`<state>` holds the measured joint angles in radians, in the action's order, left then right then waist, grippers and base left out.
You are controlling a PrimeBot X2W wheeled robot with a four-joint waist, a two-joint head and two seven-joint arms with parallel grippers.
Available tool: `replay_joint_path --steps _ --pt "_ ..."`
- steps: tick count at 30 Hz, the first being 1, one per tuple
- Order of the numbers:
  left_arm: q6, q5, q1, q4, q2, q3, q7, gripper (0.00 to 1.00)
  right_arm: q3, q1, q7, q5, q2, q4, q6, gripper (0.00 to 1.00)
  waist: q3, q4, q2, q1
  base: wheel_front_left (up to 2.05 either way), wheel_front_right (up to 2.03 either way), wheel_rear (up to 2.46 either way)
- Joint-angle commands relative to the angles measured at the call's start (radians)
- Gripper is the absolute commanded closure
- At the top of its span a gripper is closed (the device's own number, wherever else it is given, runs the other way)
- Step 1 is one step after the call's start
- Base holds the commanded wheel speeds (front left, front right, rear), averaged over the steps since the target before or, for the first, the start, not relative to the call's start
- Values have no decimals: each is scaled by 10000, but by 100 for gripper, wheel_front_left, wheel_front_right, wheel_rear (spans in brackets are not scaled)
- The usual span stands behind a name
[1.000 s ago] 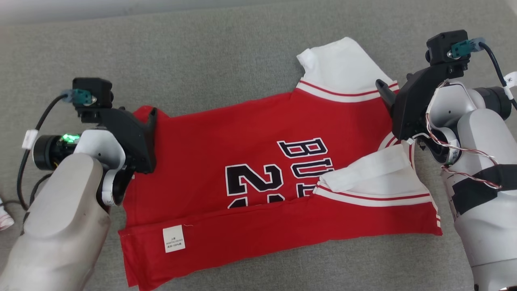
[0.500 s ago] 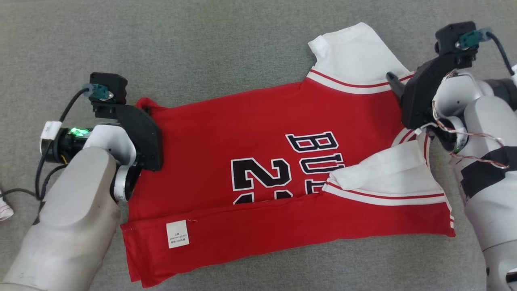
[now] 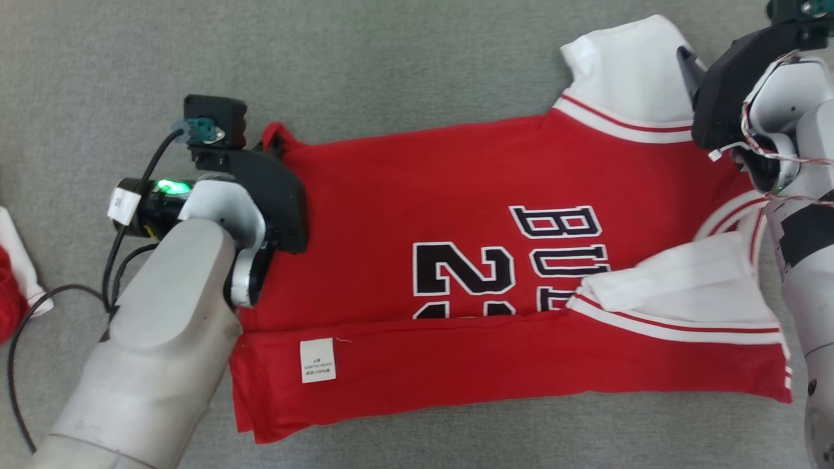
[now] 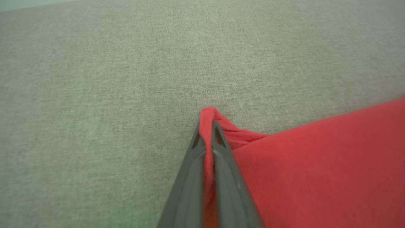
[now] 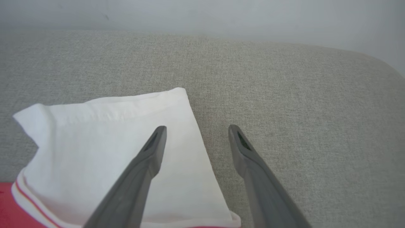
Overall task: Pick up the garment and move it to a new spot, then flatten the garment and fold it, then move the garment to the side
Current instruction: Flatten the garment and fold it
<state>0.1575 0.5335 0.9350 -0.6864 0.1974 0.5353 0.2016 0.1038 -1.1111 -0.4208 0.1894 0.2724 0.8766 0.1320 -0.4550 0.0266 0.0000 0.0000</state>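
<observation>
A red knit jersey with white sleeves and black lettering point(image 3: 423, 189) lies spread on a grey woven upholstered surface point(image 3: 391, 58). Its hem end is toward the robot's left and its sleeves are toward the right. The near long edge is folded up over the body, so a small white care label point(image 3: 317, 360) faces up on the folded strip and the lower part of the black-and-white numerals point(image 3: 464, 277) is covered. The left claw point(image 4: 207, 128) is pinched tight on the far hem corner of the jersey. In the left wrist view, a small peak of red cloth stands up between its two dark fingertips and the rest of the fabric falls away to one side. The right claw point(image 5: 196, 129) stands wide and holds nothing. One finger is over the far white sleeve point(image 5: 110, 133) near its side edge and the other is over the bare grey surface just beside it. The near white sleeve point(image 3: 677, 277) lies folded inward across the chest, beside the red-and-white striped trim point(image 3: 677, 326). A red and white cloth item point(image 3: 12, 280) shows at the far left edge of the head view, well apart from the jersey.
</observation>
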Motion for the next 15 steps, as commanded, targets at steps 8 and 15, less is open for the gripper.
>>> replay_joint_path --steps 8,15 --pt "-88 60 165 -344 -512 184 -333 100 -632 -507 437 -645 15 979 -26 0 -434 647 0 0 0 0 0" --pt "-124 144 249 -494 -624 217 -520 100 -1035 -475 316 -1102 -34 1740 -26 100 -566 713 0 0 0 0 0"
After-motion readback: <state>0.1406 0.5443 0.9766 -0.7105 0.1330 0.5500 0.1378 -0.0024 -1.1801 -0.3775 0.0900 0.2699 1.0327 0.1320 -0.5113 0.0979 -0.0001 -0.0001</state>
